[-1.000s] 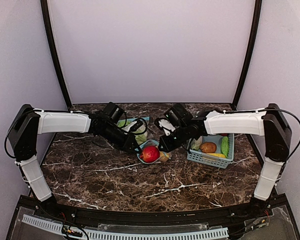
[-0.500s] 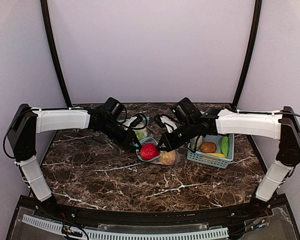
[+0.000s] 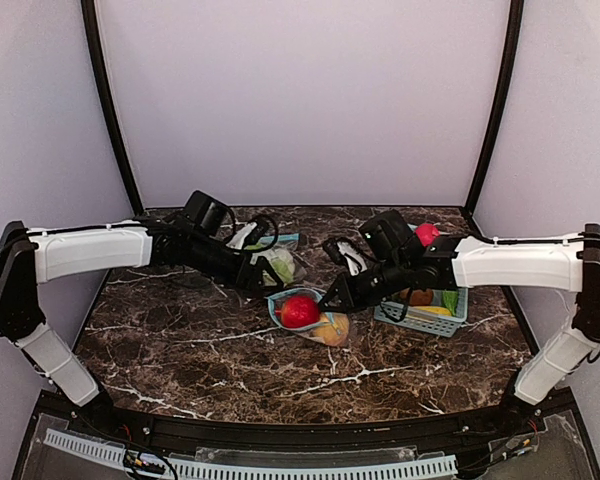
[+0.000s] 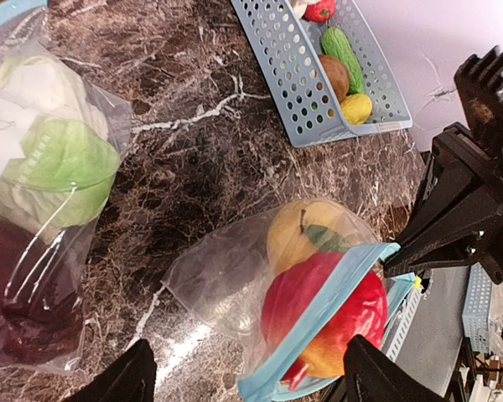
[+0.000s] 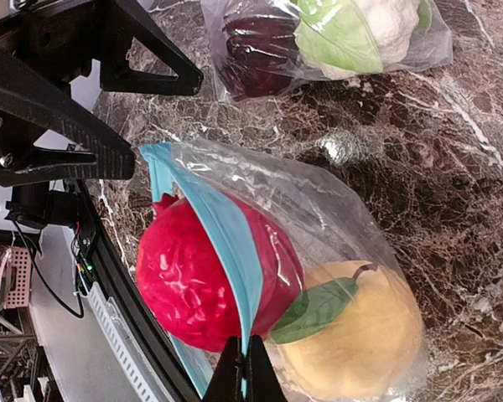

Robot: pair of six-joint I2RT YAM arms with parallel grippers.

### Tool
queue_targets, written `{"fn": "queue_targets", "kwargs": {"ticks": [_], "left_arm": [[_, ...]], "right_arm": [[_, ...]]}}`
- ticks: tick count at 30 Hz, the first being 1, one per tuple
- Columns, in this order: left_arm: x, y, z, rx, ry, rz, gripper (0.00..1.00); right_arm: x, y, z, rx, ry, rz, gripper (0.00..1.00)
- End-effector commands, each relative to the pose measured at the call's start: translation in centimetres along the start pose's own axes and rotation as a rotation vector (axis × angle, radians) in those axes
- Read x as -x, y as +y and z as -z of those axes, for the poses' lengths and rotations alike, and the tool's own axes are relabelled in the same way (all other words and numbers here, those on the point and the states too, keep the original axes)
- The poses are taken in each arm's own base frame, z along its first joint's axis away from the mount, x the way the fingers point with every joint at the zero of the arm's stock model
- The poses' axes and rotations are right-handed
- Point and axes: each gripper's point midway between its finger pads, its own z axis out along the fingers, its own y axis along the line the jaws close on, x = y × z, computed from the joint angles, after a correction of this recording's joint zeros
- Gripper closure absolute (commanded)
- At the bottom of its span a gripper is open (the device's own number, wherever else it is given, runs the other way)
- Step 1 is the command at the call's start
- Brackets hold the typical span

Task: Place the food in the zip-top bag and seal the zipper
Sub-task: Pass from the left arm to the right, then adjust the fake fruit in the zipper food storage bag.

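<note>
**Pinching the zipper, red fruit still in the mouth**

My right gripper (image 5: 243, 365) is clenched on the blue zipper strip (image 5: 226, 251) at the mouth of the zip-top bag (image 5: 335, 201). My left gripper (image 4: 245, 378) has its jaws spread and nothing between them, and it hovers just beside the same mouth.

From the pinch, the strip runs across the red fruit (image 5: 184, 285), which bulges half out of the opening. The yellow fruit (image 5: 360, 335), with its green leaf, sits deeper in the bag behind it. The bag lies on its side on the marble table (image 4: 193, 159).

I judge that I am between loading and sealing. The mouth cannot close while the red fruit straddles it. So the next move is to seat that fruit fully inside, probably with my free left fingers, while my right keeps the strip taut. Then I can press the two zipper halves together.

A second bag (image 5: 318, 42), already filled, lies beyond. The basket (image 4: 293, 92) to the right holds more pieces.
</note>
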Motion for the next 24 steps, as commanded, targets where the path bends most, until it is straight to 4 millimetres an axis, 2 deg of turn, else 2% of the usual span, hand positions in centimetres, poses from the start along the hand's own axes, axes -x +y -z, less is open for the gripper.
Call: {"fn": "queue_targets", "kwargs": {"ticks": [1,2,5,8,10,12,17,24], "left_arm": [[1.3,-0.9,2.3,0.071,-0.125,-0.039,0.19],[1.2,-0.9,2.7,0.098,-0.136,-0.054,0.18],[0.6,-2.7,3.1,0.107,-0.151,-0.106,0.16],[-0.6,-4.9,2.4,0.112,-0.131,-0.196,0.11],[-1.3,-5.7,1.8,0.118,-0.116,-0.251,0.08],[-1.6,-5.8,1.1,0.129,-0.099,-0.302,0.05],[-1.8,-4.0,-0.4,0.215,-0.048,-0.39,0.02],[-2.0,-3.4,-2.0,0.217,0.006,-0.445,0.01]], "right_arm": [[1.1,1.5,0.6,0.06,-0.063,0.003,1.0],[1.1,1.6,0.6,0.065,-0.066,0.002,1.0],[1.0,1.5,0.5,0.065,-0.068,0.001,1.0],[0.8,1.5,0.4,0.075,-0.07,-0.002,1.0],[0.8,1.6,0.4,0.086,-0.069,0.0,1.0],[0.7,1.8,0.3,0.096,-0.065,0.006,1.0],[0.5,2.1,0.3,0.111,-0.059,0.018,1.0],[0.4,2.4,0.4,0.129,-0.058,0.024,1.0]]}}
